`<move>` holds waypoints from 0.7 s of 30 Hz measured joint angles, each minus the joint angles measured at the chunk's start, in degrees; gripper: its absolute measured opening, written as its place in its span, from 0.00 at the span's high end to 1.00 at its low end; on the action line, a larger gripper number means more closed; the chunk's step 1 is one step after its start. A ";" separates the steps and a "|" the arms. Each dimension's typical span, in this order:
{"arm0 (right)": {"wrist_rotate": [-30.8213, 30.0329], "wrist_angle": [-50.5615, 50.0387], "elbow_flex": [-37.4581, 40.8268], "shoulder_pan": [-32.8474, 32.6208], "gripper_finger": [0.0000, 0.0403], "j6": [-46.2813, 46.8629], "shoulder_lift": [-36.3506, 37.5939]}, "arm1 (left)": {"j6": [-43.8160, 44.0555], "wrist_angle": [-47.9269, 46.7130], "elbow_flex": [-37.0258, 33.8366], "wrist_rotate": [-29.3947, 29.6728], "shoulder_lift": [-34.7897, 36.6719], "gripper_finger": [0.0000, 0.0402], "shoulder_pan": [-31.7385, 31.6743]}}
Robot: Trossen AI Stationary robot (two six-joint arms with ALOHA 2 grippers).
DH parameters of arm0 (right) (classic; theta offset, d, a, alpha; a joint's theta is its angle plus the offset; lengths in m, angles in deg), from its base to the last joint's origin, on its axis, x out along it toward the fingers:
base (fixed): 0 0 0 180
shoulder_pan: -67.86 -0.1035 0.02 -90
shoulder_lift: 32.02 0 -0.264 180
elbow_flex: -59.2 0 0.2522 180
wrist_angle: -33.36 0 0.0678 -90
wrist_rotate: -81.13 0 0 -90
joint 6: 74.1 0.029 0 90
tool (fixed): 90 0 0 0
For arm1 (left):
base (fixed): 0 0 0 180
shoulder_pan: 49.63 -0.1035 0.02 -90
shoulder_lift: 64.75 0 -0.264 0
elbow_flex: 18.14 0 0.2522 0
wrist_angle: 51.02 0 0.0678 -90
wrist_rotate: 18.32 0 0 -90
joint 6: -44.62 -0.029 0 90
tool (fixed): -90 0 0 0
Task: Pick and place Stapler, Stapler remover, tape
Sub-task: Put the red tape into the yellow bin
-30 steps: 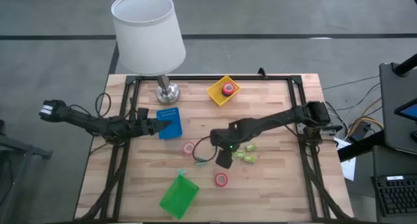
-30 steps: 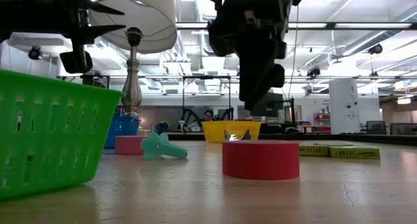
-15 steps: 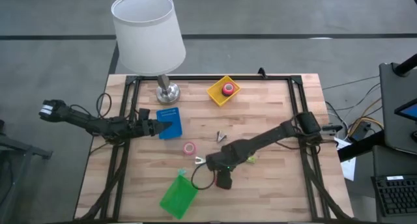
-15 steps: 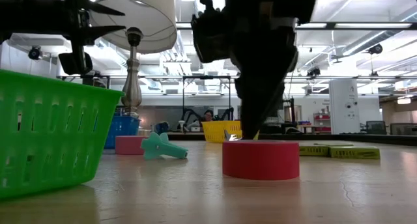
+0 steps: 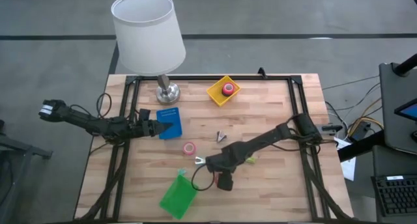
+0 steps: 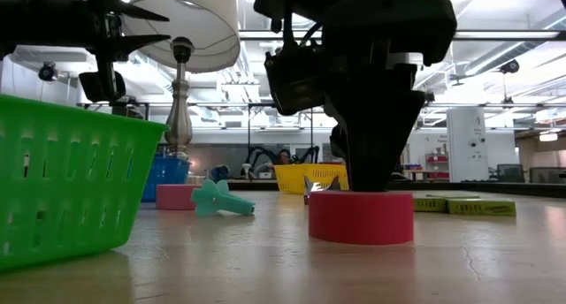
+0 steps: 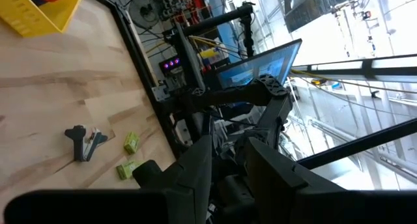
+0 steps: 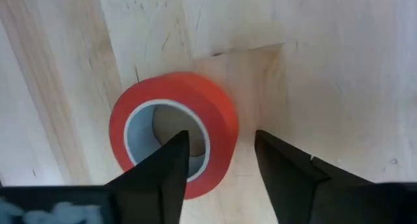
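The right gripper [image 8: 218, 152] straddles the red tape roll's [image 8: 174, 129] wall, 1 finger inside its core, jaws parted, not yet clamped. No writing is legible there. Away from the roll, the left gripper [image 5: 156, 127] hovers beside the blue box [image 5: 171, 122]; it holds nothing.

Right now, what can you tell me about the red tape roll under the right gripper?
The red ring-shaped tape roll has a glossy red band around a pale core. It lies flat on the wooden table, hole upward. The right gripper straddles its wall, one finger in the hole, the other outside. Contact cannot be told.
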 joint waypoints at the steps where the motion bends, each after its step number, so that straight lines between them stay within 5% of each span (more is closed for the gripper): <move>1: 0.07 -0.08 0.01 0.16 0.62 -0.42 0.00 | 0.02 -0.05 0.00 -0.01 0.00 0.75 0.00; 10: 0.07 -0.99 0.18 4.45 0.92 -3.34 0.99 | 0.09 -0.75 0.00 -0.04 -0.07 0.75 0.00; 21: -4.83 -3.51 0.14 18.15 0.89 -8.08 11.07 | 0.29 -0.81 -0.02 -0.07 -0.13 0.75 0.00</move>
